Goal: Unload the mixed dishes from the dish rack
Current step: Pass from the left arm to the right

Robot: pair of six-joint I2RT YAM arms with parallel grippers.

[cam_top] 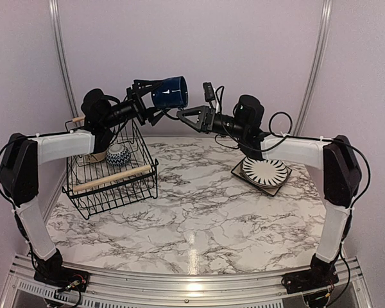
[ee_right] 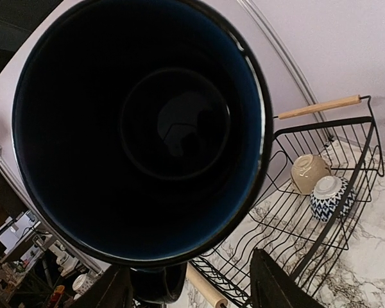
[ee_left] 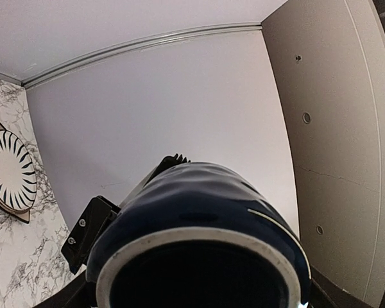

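My left gripper [cam_top: 153,97] is shut on the dark navy mug [cam_top: 170,92] and holds it on its side, high above the back right of the dish rack [cam_top: 112,183]. The mug fills the lower middle of the left wrist view [ee_left: 199,224]. My right gripper [cam_top: 182,116] is open just right of the mug, whose mouth [ee_right: 141,122] faces it. The mug's lower rim and handle sit between the open fingers [ee_right: 276,282] without touching. A patterned bowl [cam_top: 118,154] and a cream bowl [cam_top: 98,156] lie in the rack. The striped plate [cam_top: 264,171] rests on the dark square plate [cam_top: 240,173].
The rack stands at the left of the marble table [cam_top: 205,218], with one wooden handle [cam_top: 112,178] at its front and one [ee_right: 317,106] at its back. The two plates sit at the back right. Pale walls enclose the table.
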